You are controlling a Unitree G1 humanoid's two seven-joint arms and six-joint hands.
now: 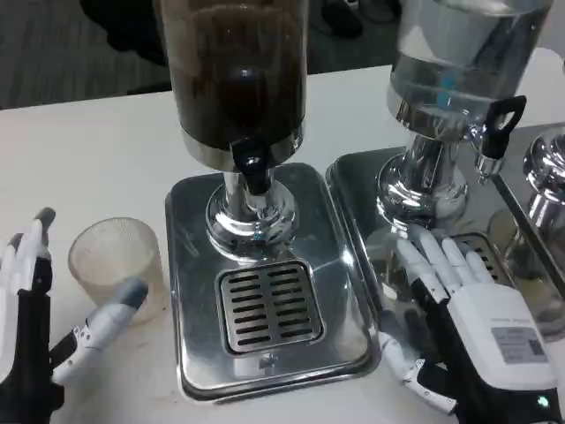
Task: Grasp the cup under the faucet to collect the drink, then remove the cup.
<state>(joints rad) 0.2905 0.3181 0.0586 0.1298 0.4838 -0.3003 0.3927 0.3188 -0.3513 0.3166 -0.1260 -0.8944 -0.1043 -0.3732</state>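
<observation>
Presently left hand [40, 322] open beside cup [117, 267].

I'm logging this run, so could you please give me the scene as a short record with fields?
cup: translucent cup upright on the table, left of the tray, not under the faucet
faucet: black faucet of the dark dispenser, above the grille
tray: steel tray, nothing on the grille
left hand: left hand open beside the cup, not gripping
right hand: right hand open, on the neighbouring tray

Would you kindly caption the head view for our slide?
Open left hand beside the translucent cup, left of the dark-drink dispenser; right hand rests open.
</observation>
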